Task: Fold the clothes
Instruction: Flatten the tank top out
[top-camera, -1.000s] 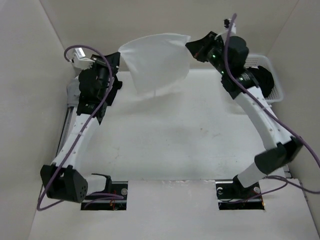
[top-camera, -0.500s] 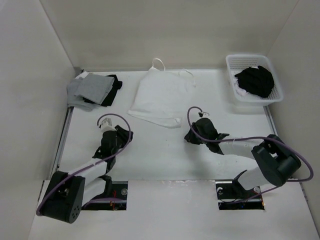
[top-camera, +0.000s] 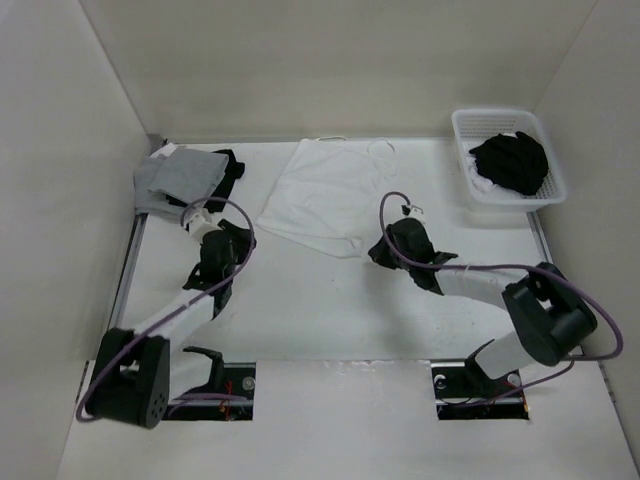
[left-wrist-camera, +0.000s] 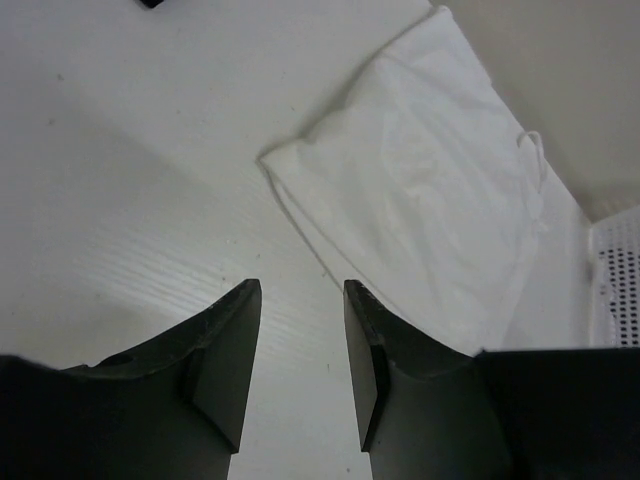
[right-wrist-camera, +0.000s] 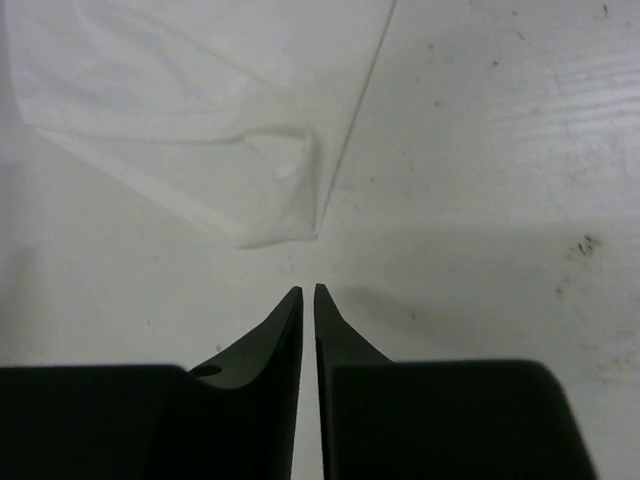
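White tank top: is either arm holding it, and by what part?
Nothing is held. The tank top lies on the table; left tool and right tool hang empty near its hem.

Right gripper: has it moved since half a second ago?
Yes. Against the basket, the right gripper has moved up the top view, away from its base, nearer the tank top's near-right hem corner.
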